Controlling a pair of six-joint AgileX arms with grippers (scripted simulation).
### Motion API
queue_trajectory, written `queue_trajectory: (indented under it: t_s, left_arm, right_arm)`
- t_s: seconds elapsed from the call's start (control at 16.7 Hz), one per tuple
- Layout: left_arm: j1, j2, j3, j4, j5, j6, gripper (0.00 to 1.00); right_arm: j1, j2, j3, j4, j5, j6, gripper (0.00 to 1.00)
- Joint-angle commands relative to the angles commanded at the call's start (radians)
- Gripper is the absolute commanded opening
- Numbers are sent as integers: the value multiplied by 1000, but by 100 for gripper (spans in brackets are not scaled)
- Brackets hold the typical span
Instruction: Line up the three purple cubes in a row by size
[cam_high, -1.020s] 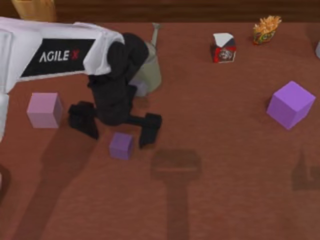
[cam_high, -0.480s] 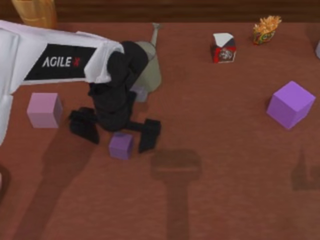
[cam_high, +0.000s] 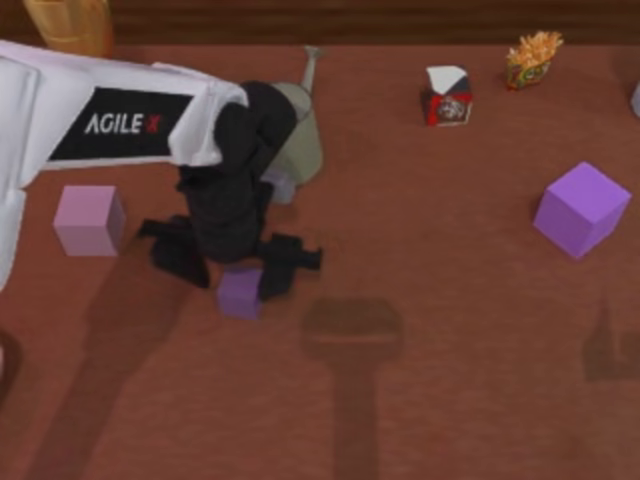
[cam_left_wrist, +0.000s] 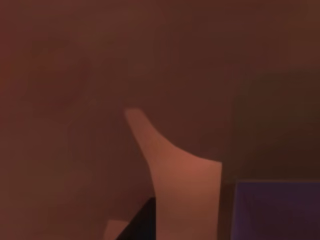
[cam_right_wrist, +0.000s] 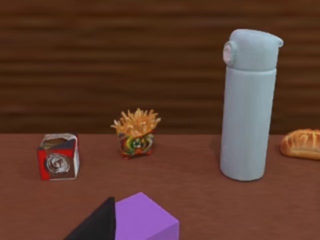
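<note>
Large bright purple cube (cam_high: 581, 208) sits far right of the surface (cam_high: 450, 380), well apart from the other two. Risk: it has the longest way to travel into any row, and the red-white carton (cam_high: 446, 96) and fries toy (cam_high: 532, 58) sit behind it, so a sloppy sweep could knock them.

Medium pale lilac cube (cam_high: 88, 219) is at the left, just beside the left arm's forearm and near one finger. Risk: it is close enough that an outward swing of the arm on lifting could nudge or rotate it and spoil the row alignment.

Small dark violet cube (cam_high: 240, 293) is left of centre, low in the top view, between the fingers of the left end effector (cam_high: 236, 263). The fingers are still closing in onto its sides and a gap remains on the left, so I judge it not yet held. Risk: the grip seems set to catch only the upper part of the cube, and the fingers sit skewed to its faces, so it may twist or slip out on lift. The pale green watering can (cam_high: 298, 135) right behind the wrist could also be bumped.

Right end effector is out of the top view; its wrist view shows only a dark finger tip beside the large cube, so I cannot tell its opening.
</note>
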Motion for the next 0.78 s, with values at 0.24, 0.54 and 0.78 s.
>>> queue_trajectory:
  t_s: [0.24,0.54,0.78]
  left_arm:
    - [0,0,0,0,0,0,0]
    - [0,0,0,0,0,0,0]
    - [2,-38,16,-18,-8,5,0]
  right_arm:
    - [0,0,0,0,0,0,100]
    - [0,0,0,0,0,0,100]
    - [0,0,0,0,0,0,100]
